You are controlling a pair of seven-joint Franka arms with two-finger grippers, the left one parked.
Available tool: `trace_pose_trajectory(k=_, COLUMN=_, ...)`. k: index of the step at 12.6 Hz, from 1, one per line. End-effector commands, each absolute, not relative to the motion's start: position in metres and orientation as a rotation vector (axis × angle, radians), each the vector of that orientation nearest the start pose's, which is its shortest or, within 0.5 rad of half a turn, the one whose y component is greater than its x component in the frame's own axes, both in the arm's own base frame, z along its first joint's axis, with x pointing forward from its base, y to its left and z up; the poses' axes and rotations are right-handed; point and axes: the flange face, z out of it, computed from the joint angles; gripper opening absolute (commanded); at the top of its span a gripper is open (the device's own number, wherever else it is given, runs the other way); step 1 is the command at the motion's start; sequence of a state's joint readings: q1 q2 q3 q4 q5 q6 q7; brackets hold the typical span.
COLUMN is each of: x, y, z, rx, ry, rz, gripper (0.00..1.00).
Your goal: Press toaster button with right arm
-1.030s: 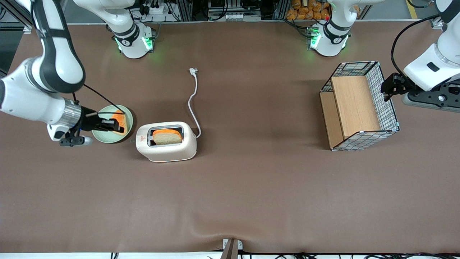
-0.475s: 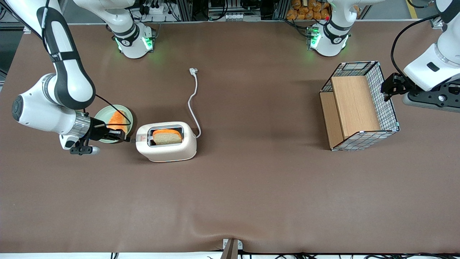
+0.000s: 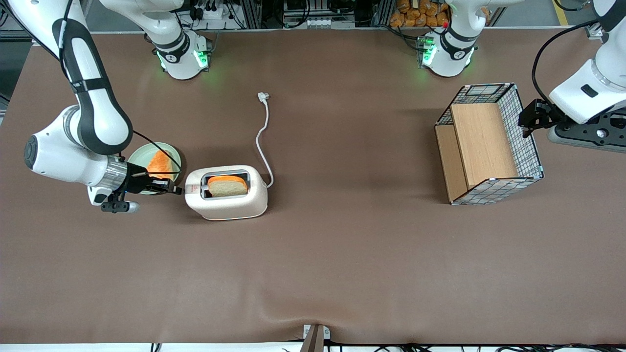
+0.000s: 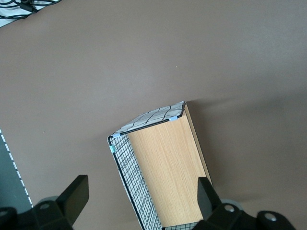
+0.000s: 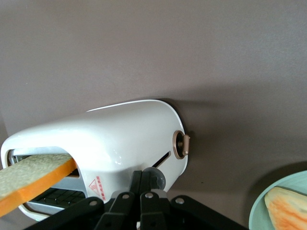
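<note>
I am holding my gripper (image 3: 177, 189) low over the brown table (image 3: 342, 254), with the right arm (image 3: 93, 107) reaching in sideways from the working arm's end. My two black fingers (image 5: 136, 184) are pressing together, clenched with nothing between them, and they are pointing steeply down at the narrow end face of the toaster (image 3: 226, 198).

The toaster button (image 5: 157, 177) is sitting right at my fingertips in the right wrist view, its pale grey round knob partly covered by them at the lower end of the dark lever slot. I cannot tell whether I am touching it or pushing on it. Just past my fingertips on the same end face, a bronze-ringed dial (image 5: 181, 144) is sticking out, and a red triangle mark (image 3: 194, 187) is showing on the toaster's top close to my tips.

A bread slice (image 3: 227, 186) with an orange crust is standing in the toaster's slot, ahead of my hand. Beside my wrist, farther from the front camera, a pale green plate (image 3: 139, 159) is carrying another orange-edged slice (image 3: 159, 166). The toaster's white cord (image 3: 264, 142) is trailing away from its end farthest from my hand, its plug lying loose on the table. A wire basket (image 3: 525, 137) with wooden panels is lying well apart from my hand, toward the parked arm's end of the table.
</note>
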State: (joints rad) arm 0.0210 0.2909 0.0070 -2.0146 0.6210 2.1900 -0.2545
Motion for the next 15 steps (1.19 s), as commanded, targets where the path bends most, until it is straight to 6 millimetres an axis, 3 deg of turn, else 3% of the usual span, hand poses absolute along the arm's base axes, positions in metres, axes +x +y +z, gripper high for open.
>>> trace_pose_trajectory(k=1, x=0.588, y=0.040, z=0.299, rx=-2.614, ry=0.145, rz=0.049, gripper=0.00)
trace_pose_trajectory(k=15, x=0.588, y=0.032, z=0.246, rx=-2.641, ry=0.121, rz=0.070, gripper=0.00)
